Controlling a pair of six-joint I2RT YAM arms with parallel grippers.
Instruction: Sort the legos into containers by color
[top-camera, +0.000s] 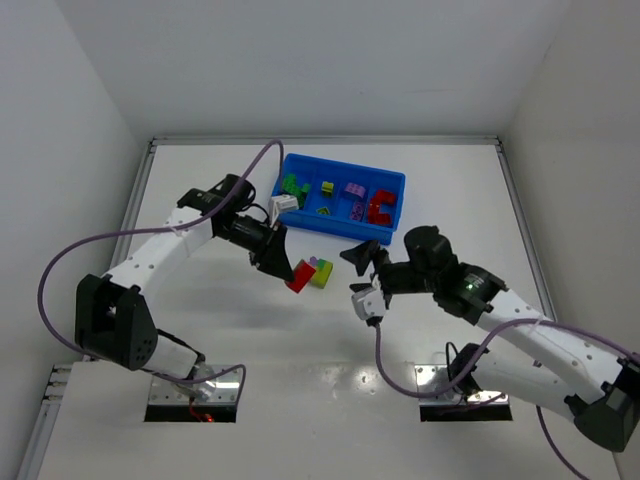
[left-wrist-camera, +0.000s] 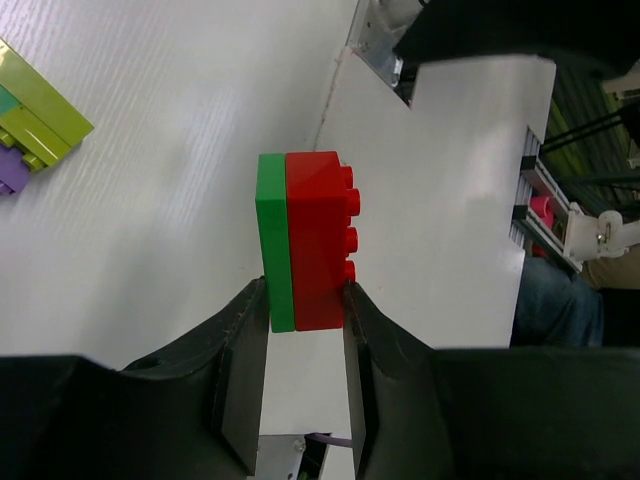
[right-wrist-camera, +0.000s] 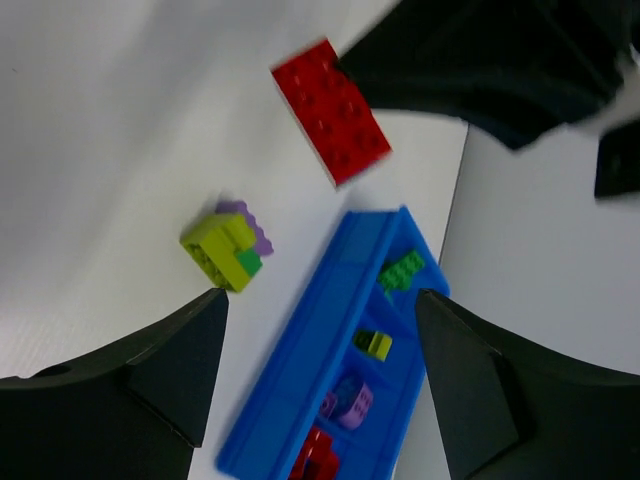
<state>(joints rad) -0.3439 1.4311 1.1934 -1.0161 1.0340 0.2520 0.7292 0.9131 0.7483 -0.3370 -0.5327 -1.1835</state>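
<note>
My left gripper (top-camera: 290, 270) is shut on a joined pair of legos, a red brick (left-wrist-camera: 318, 240) with a green plate (left-wrist-camera: 272, 240) on its side, held well above the table; the red brick (right-wrist-camera: 332, 112) also shows in the right wrist view. A yellow-green, purple and green cluster (top-camera: 320, 272) lies on the table right beside it. Beyond stands the blue tray (top-camera: 340, 163), whose four containers hold green (right-wrist-camera: 402, 270), yellow-green (right-wrist-camera: 374, 344), purple (right-wrist-camera: 348, 400) and red (right-wrist-camera: 315, 458) bricks. My right gripper (top-camera: 360, 278) hangs open and empty to the right of the cluster, facing it and the tray.
The two arms' grippers are close together near the table's middle, with the cluster (right-wrist-camera: 225, 248) between them. A purple cable (top-camera: 255, 170) loops over the left arm. White walls close the table at the back and sides.
</note>
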